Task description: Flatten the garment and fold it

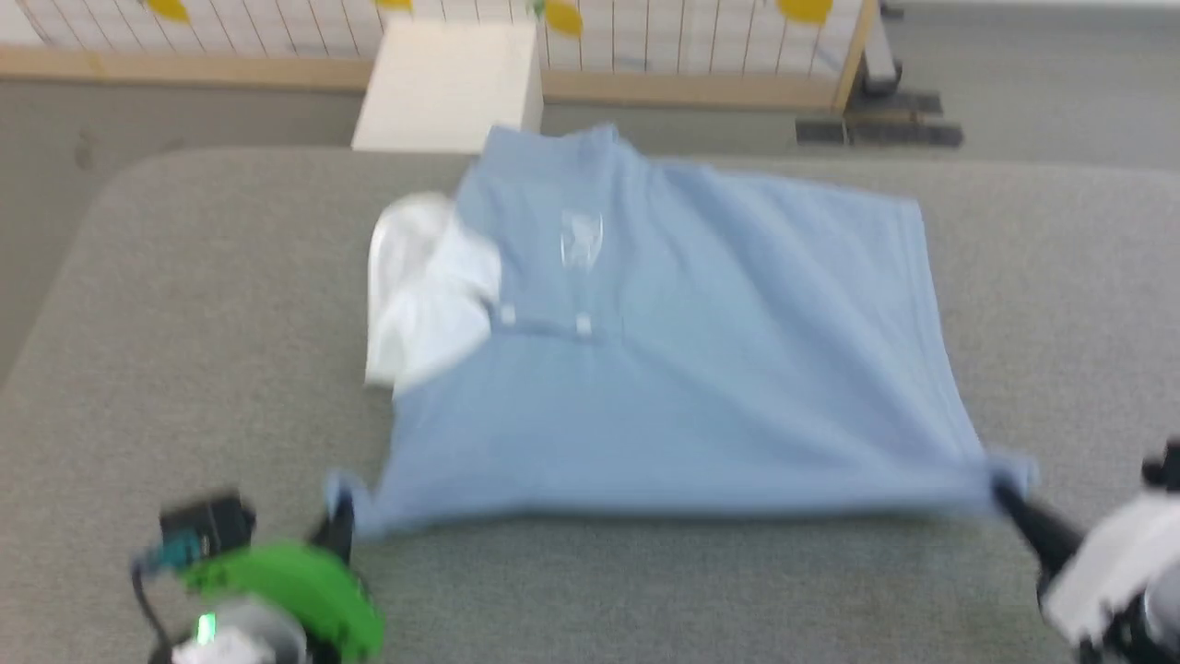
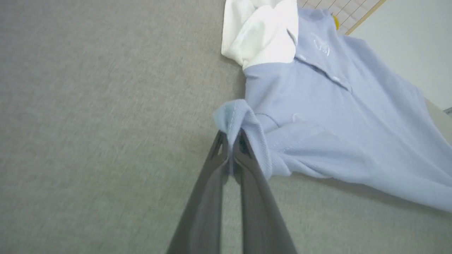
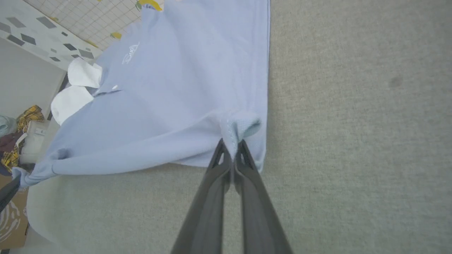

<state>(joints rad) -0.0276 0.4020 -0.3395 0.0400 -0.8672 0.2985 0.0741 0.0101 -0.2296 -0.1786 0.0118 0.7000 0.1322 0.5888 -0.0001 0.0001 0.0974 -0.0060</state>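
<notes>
Grey tabletop [image 1: 138, 369] carried the garment [image 1: 682, 369], spread flat just in front of the white box [image 1: 452, 83]. The left gripper [image 2: 231, 141] and right gripper [image 3: 231, 148] were each clamped on a hem corner on the side farthest from the box. Each pinched only a small bunch of cloth, so a hard pull would likely slip one free. The crumpled white part [image 1: 415, 286] might get folded in.

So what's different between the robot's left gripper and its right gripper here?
The left gripper pinches the garment's near corner on the side of the white collar part; the right gripper pinches the opposite near corner. In the head view the left wrist wears a green cover, the right a white cover. Both are shut on bunched cloth, the hem stretched straight between them.
</notes>
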